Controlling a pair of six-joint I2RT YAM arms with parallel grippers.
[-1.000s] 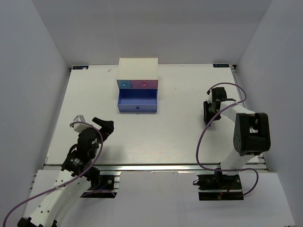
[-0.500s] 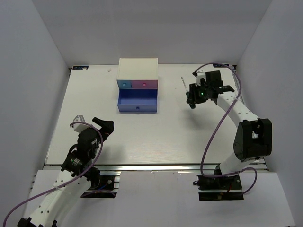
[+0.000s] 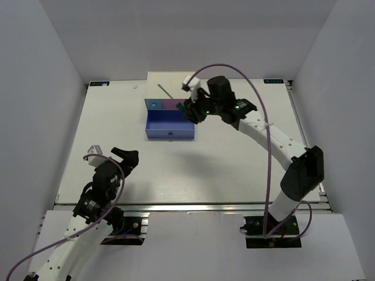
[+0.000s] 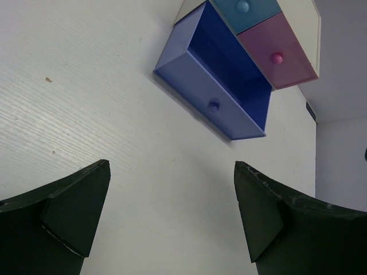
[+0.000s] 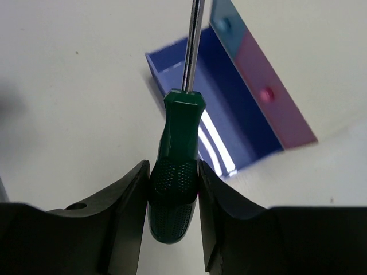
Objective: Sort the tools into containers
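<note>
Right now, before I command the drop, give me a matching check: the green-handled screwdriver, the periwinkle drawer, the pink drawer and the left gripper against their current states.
Things
1. green-handled screwdriver
2. periwinkle drawer
3. pink drawer
4. left gripper

States
A. pushed in, closed
B. spread wide, gripping nothing
C. pulled out from the cabinet
D. clamped by its handle in the right gripper

Pairs: 1-D, 2-C, 3-A, 4-B
</note>
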